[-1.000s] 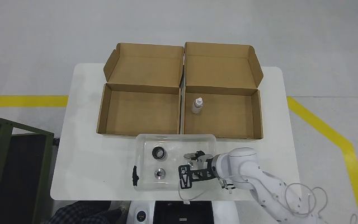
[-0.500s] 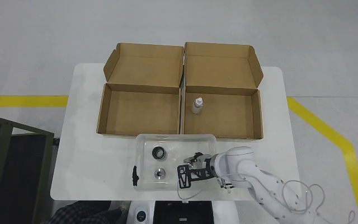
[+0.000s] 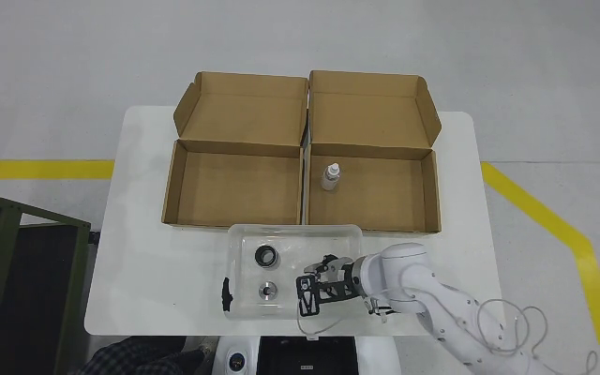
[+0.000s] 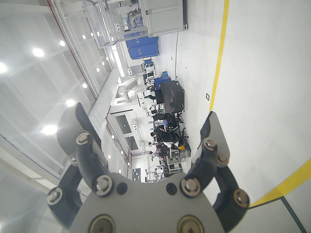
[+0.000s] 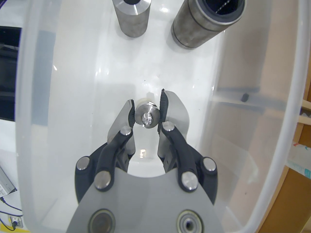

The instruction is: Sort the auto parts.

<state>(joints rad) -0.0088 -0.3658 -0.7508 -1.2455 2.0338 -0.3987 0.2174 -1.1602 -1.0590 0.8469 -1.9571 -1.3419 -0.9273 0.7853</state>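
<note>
The right arm (image 3: 405, 272) is shifting slightly; its gripper (image 5: 147, 107) is pinching the stud (image 5: 147, 118) inside the bin (image 5: 34, 73) squarely between the finger pads, so the stud is probably risking slipping.

This is a large industrial hall, a factory floor or robotics lab. A high ceiling (image 4: 26, 93) carries rows of lights (image 4: 38, 52) and red pipes (image 4: 64, 36), and the pale glossy floor (image 4: 267, 78) is marked with yellow lines (image 4: 220, 49). A glazed metal-framed enclosure (image 4: 145, 8) with machinery inside, blue cabinets (image 4: 143, 48) and crowded workstations (image 4: 170, 127) stand along it.
</note>
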